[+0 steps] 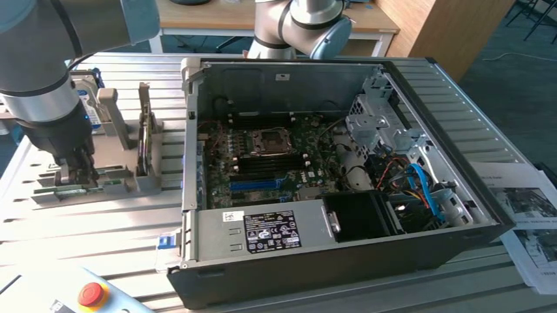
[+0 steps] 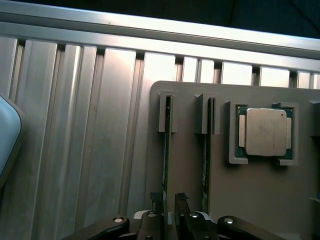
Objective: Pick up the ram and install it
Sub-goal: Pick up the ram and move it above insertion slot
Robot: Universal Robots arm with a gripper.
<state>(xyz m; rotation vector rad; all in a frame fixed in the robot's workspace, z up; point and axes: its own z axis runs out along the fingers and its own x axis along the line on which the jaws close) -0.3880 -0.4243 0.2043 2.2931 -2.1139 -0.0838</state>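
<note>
The ram (image 2: 167, 145) stands on edge in the holder (image 2: 260, 200), its middle between the gripper's (image 2: 168, 202) part-open fingers (image 2: 156, 200) (slim gaps either side, nothing gripped).

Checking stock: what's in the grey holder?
The ram and a second stick stand edgewise in slots; a CPU lies in its recess. The gripper covers part of the sticks.
</note>
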